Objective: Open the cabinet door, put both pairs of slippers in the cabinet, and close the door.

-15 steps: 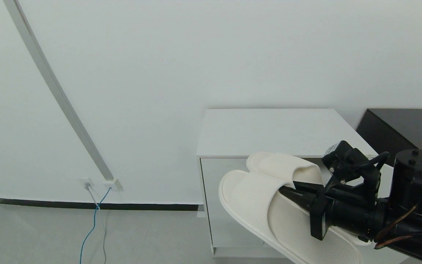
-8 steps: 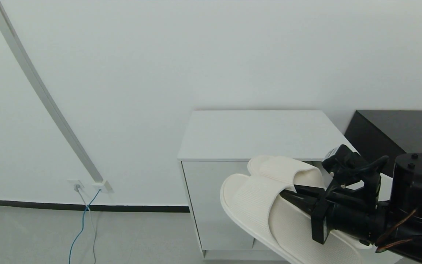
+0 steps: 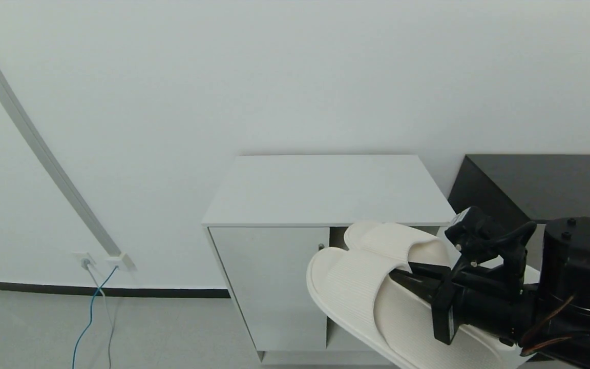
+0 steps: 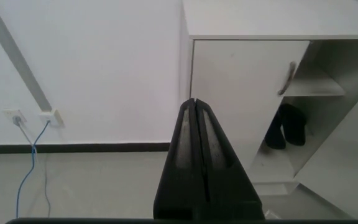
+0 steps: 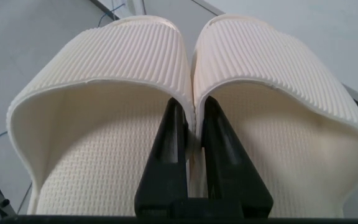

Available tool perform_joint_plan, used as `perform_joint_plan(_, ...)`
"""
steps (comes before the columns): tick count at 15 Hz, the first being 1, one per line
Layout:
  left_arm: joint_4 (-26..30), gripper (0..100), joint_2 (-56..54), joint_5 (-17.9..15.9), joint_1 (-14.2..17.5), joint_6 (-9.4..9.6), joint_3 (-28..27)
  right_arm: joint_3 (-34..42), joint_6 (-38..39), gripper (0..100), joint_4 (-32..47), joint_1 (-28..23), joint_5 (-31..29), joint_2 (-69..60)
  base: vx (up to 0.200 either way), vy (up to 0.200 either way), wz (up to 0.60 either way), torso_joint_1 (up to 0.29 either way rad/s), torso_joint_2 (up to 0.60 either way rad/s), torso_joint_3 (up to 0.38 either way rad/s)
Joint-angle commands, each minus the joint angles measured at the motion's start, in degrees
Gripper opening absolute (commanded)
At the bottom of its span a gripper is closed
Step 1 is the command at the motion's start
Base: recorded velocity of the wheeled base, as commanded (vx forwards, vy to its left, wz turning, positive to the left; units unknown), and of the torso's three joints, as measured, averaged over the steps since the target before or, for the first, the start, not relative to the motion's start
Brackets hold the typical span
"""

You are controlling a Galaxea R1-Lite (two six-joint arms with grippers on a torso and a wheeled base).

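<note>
a pair of cream ribbed open-toe fabric slippers (image 3: 356, 287) is held off the floor by the black right gripper (image 3: 402, 277), in front of the right half of the low white two-door cabinet (image 3: 320, 189). in the right wrist view the two slippers (image 5: 123, 74) are seen side by side, and the right gripper (image 5: 193, 118) is clenched on their touching inner walls, one finger inside each slipper. the cabinet's left door (image 3: 269, 287) is closed, with a small metal handle (image 3: 321, 247) at its inner edge; the right side is open, and the right door (image 4: 347, 168) is swung outward. inside, a white shelf (image 4: 316, 87) is seen, and below it a pair of dark slippers (image 4: 288, 127) is stood on the bottom board, near the closed door's edge. the black left gripper (image 4: 194, 109) is pressed together with nothing between its fingers, pointed toward the cabinet's left door and well apart from it. a grey slanted wall conduit (image 3: 34, 143), white wall sockets (image 3: 103, 259) and a blue cable (image 3: 87, 312) are found to the cabinet's left, and a black flat-topped unit (image 3: 546, 184) to its right.
</note>
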Motion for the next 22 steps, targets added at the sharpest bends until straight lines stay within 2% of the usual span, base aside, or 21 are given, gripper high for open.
perform_joint_plan(1,-0.02,0,-0.01,0.0,0.01,-0.03,0.0,0.12,0.07,0,0.11,0.0,0.04,0.15,0.0,0.0,0.0,0.0,0.0,0.0)
perform_joint_plan(22,0.07,0,-0.01,0.0,0.01,-0.12,0.0,1.17,0.16,0,-0.15,0.0,1.0,0.94,0.0,0.0,0.0,0.0,0.0,0.0)
